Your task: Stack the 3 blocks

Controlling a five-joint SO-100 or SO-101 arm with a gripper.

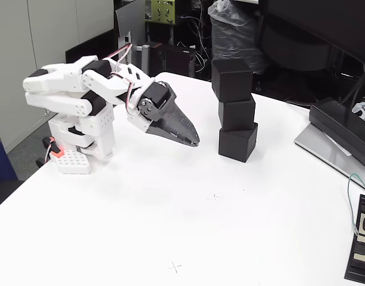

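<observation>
In the fixed view the three black blocks stand as one upright column just to the right of the gripper (194, 142), its long axis vertical: the bottom block (237, 142) rests on the tabletop (170, 226) turned slightly so a corner faces the camera, the middle block (236, 113) sits on it a little askew, and the top block (231, 80) caps the stack. The tabletop is white and matte, with small cross marks below the gripper. Further right of the gripper lie a closed laptop (325, 149) and a flat black device (362, 247); behind are cabinets, cables and a plastic bag. The gripper's dark fingers are pressed together, clenched on nothing, pointing down and right toward the bottom block, apart from it.
</observation>
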